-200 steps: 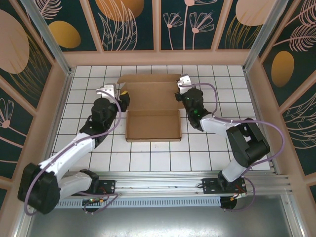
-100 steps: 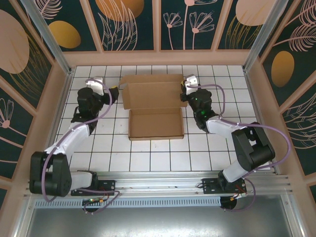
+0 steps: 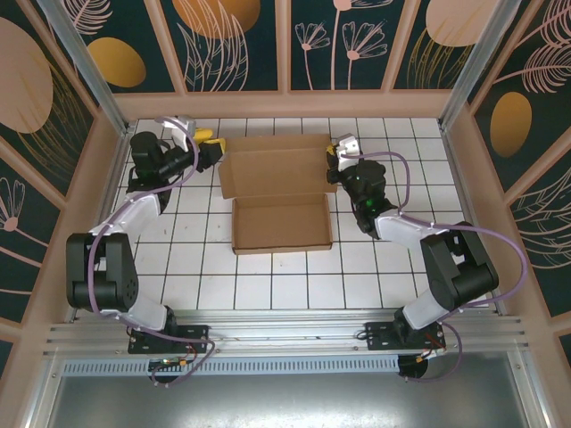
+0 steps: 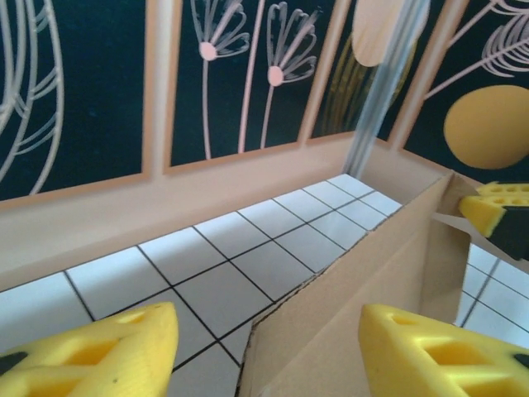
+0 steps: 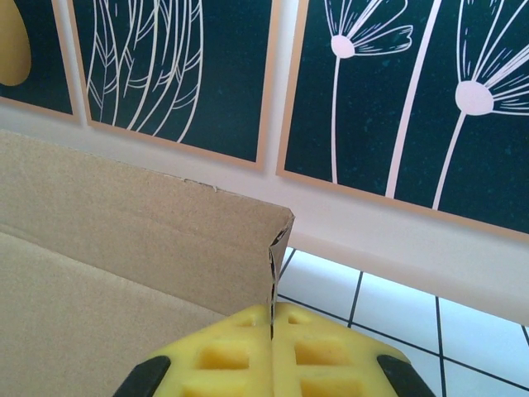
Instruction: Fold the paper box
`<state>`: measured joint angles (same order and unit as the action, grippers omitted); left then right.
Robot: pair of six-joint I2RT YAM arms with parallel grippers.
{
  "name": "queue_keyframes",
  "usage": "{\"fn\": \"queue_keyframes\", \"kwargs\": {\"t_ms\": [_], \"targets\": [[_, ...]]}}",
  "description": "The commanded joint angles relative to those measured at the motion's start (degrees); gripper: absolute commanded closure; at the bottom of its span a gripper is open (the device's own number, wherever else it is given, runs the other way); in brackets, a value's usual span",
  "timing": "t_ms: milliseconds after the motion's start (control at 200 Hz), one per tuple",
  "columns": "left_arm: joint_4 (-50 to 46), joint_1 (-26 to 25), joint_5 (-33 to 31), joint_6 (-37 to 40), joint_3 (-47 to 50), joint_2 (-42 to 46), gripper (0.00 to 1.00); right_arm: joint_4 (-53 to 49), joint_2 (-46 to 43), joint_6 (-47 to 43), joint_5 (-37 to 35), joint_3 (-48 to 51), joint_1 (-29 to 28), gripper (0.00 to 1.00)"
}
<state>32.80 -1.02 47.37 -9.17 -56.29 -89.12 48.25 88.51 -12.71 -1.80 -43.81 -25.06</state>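
Left arm has drawn back toward the table's far-left corner. The left gripper (image 3: 211, 150) stands open, astride the left end of the paper box (image 3: 278, 223), which lies mid-table toward the far edge. The right gripper (image 3: 335, 153) stays pinched on the box's right rear corner. Raising of the rear panel appears to be underway.

The overhead camera looks down from 6 o'clock. The close wrist cameras face perhaps 2 and 12 o'clock, sharing a flap of the paper box (image 3: 272, 174).
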Motion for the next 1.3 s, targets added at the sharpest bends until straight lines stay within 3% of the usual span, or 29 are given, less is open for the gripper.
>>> {"fn": "queue_keyframes", "kwargs": {"t_ms": [0, 636, 941, 1151, 1296], "targets": [[0.0, 0.6, 5.0, 0.9, -1.5, -0.9, 0.46, 2.5, -2.0, 1.2, 0.7, 0.5, 0.4, 0.93], [-4.0, 0.5, 1.2, 4.7, 1.5, -1.6, 0.79, 1.8, -1.5, 1.5, 0.7, -0.2, 0.4, 0.94], [3.9, 0.2, -1.0, -2.8, 5.7, 0.7, 0.96, 1.9, -1.4, 1.5, 2.0, -0.5, -0.7, 0.94], [7.1, -4.5, -8.0, -5.6, 9.3, 3.5, 1.0, 1.9, -0.7, 1.9, 1.2, -1.2, -2.4, 0.95], [5.5, -8.7, -17.9, -5.3, 10.2, 5.5, 0.98, 2.0, -0.2, 1.6, -0.6, -1.4, -4.1, 0.95]]}}
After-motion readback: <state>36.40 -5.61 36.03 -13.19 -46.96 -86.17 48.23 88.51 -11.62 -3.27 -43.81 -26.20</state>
